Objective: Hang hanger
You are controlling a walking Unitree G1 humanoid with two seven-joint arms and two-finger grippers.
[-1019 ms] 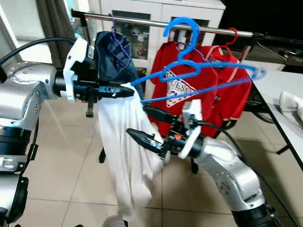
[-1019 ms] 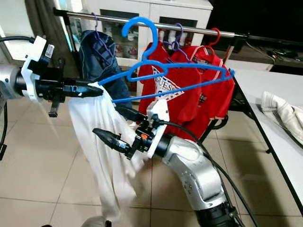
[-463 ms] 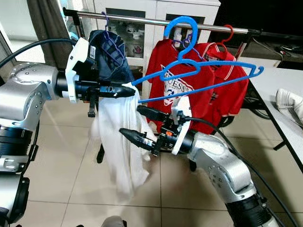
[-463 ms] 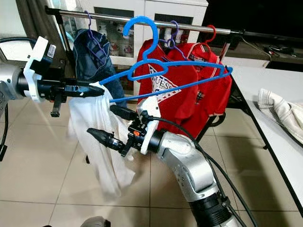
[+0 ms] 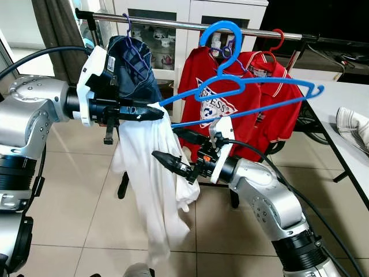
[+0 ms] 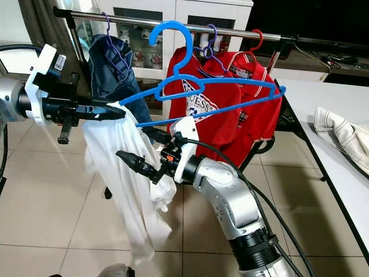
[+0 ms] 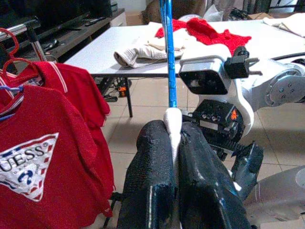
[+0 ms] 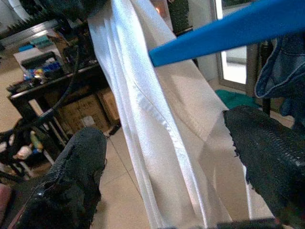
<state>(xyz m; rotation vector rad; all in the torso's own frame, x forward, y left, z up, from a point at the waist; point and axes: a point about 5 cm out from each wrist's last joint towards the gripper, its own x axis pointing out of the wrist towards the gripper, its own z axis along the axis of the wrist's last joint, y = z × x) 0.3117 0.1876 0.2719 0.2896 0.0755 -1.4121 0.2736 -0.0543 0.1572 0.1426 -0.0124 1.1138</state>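
A blue hanger (image 5: 242,86) is held tilted in the air, its hook (image 5: 222,34) in front of the metal rail (image 5: 173,24) and nearer to me than it. My left gripper (image 5: 155,112) is shut on the hanger's left end, pinching a white garment (image 5: 150,173) that drapes down from there. In the left wrist view the fingers (image 7: 152,171) clamp the white cloth and the blue bar (image 7: 167,57). My right gripper (image 5: 167,144) is open just below, its fingers on either side of the white garment (image 8: 157,119).
On the rail hang a navy garment (image 5: 135,69) at the left and red shirts (image 5: 259,109) on their own hangers at the right. A white table (image 5: 346,98) with a crumpled cloth (image 5: 351,124) stands at the right. A white cabinet is behind; tiled floor lies below.
The white garment has swung and now hangs longer toward the floor. My right gripper has shifted slightly and stays open around it. The left gripper keeps its hold.
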